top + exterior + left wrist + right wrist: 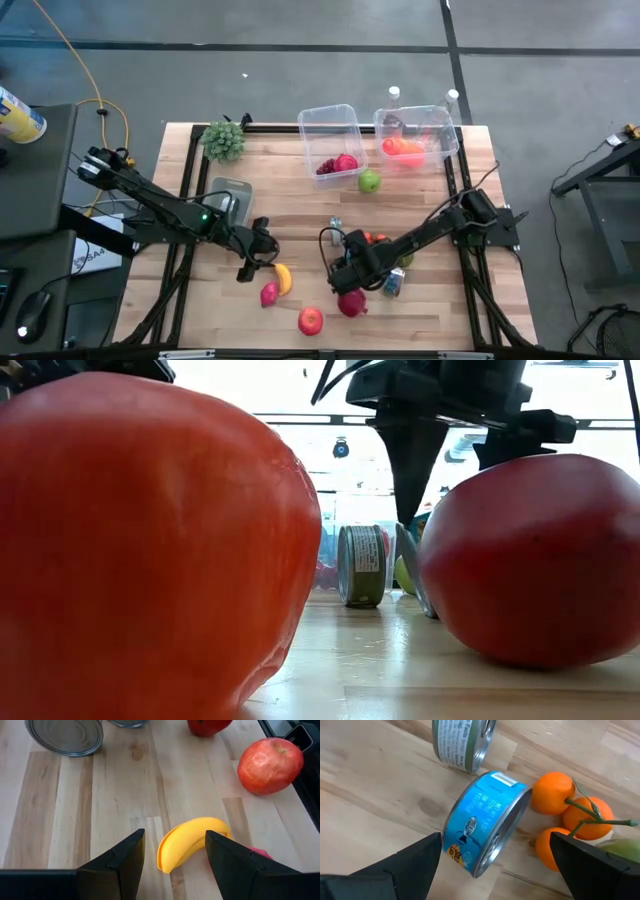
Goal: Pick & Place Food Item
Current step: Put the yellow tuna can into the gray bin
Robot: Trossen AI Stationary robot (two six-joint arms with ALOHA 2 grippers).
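Observation:
A yellow banana (pixel 283 278) lies flat on the wooden table, and in the left wrist view the banana (pixel 192 840) shows between my fingers. My left gripper (pixel 250 264) (pixel 175 837) is open just left of it, fingers apart from it. A red apple (pixel 311 320) (pixel 270 765) and a pink piece (pixel 268 294) lie nearby. My right gripper (pixel 345 275) (pixel 495 845) is open over a blue can (pixel 485 830) that lies on its side, beside a dark red fruit (pixel 351 303) (pixel 540 560).
Two clear tubs stand at the far edge, one (pixel 330 140) with red fruit, one (pixel 415 140) with orange items. A green apple (pixel 369 181), oranges (pixel 570 815), a green-label can (pixel 462 742), a grey tray (pixel 230 195) and a leafy green piece (pixel 223 140) sit around.

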